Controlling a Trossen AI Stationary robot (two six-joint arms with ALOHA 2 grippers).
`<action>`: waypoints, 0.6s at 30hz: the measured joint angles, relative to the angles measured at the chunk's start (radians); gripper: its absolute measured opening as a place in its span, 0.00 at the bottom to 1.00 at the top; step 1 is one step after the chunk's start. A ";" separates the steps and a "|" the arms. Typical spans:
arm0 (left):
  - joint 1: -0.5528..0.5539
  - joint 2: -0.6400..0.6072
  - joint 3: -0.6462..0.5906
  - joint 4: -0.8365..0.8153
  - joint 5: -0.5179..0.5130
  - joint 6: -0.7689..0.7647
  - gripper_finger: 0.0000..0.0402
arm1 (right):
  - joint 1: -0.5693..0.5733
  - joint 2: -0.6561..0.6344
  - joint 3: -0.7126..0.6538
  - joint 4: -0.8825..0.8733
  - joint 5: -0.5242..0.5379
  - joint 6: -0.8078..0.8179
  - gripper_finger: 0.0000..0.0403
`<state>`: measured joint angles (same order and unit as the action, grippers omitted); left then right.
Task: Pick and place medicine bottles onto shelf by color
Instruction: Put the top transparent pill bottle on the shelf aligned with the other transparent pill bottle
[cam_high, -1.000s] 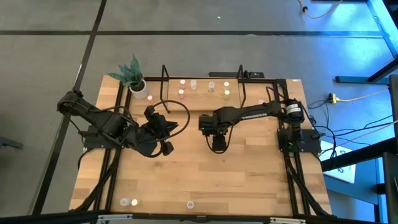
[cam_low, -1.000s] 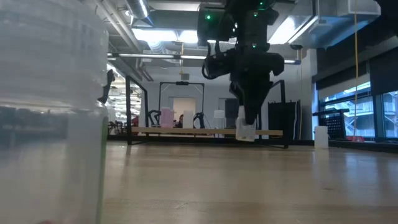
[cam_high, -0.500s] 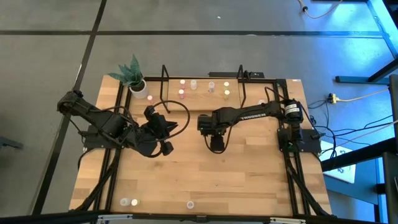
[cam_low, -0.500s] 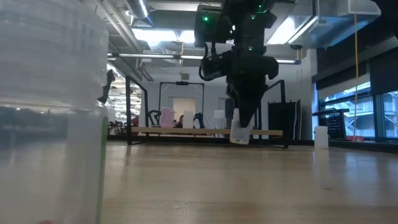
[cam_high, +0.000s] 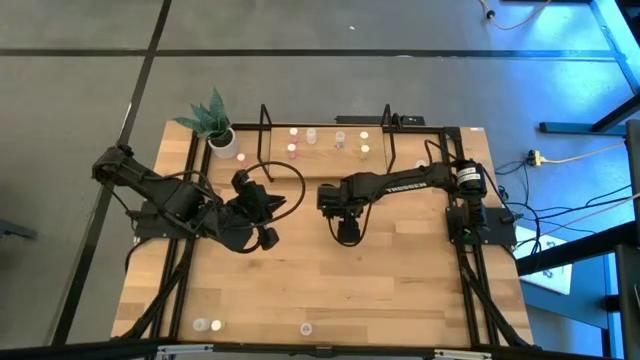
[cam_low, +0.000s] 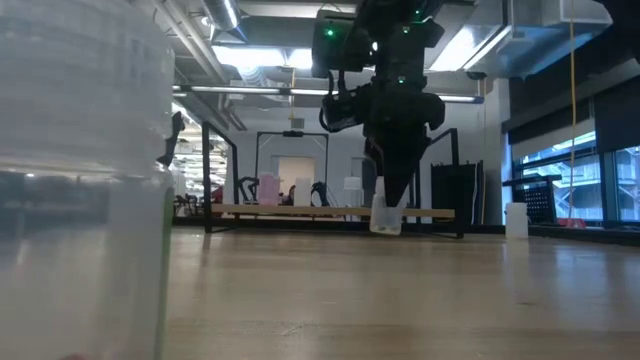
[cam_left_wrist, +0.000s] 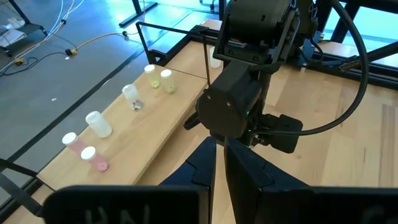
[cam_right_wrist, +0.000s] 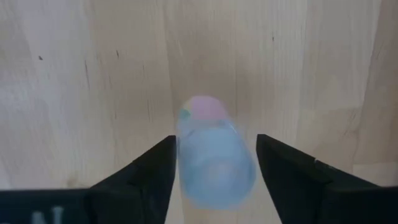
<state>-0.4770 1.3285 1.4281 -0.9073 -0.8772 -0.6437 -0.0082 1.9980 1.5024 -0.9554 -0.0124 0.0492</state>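
Note:
My right gripper (cam_high: 346, 235) points straight down at mid-table. A small clear medicine bottle (cam_right_wrist: 214, 158) with a pink end (cam_right_wrist: 205, 107) toward the wood sits between its parted fingers. In the low view the bottle (cam_low: 385, 215) is still a little above the tabletop. The shelf (cam_high: 400, 150) lies along the far edge with several bottles on it, pink ones (cam_high: 293, 150) at its left and yellow-green ones (cam_high: 364, 150) at its right. My left gripper (cam_left_wrist: 219, 168) is shut on nothing and hovers left of centre (cam_high: 280, 203), aimed toward the right arm. My right gripper straddles the bottle's sides (cam_right_wrist: 181, 155) from above with its fingers pointing down. The bottle nearly fills the gap, and I cannot tell whether either finger touches it. Its lower end is a little above the tabletop.
A white pot with a green plant (cam_high: 215, 122) stands at the far left corner. Three loose bottles lie near the front edge, two at the left (cam_high: 207, 325) and one near the middle (cam_high: 306, 328). A large blurred clear thing (cam_low: 80, 180) fills the low view's left side.
The bottle under my right gripper hung tilted a second ago. It has shifted a little toward the table's left and come down slightly, still above the tabletop, and it now hangs straighter. My left arm has kept still.

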 joint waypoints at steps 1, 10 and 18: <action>0.000 0.000 0.000 0.000 0.000 0.000 0.07 | 0.000 0.000 0.000 0.000 0.000 0.001 0.58; 0.000 0.000 0.000 0.000 0.005 0.000 0.07 | 0.000 0.000 0.000 0.002 0.001 0.010 0.65; 0.000 0.000 0.000 0.000 0.007 0.000 0.07 | 0.003 -0.044 0.000 -0.032 -0.016 0.045 0.65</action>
<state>-0.4770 1.3285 1.4281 -0.9073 -0.8701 -0.6437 -0.0052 1.9543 1.5024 -0.9876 -0.0286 0.0942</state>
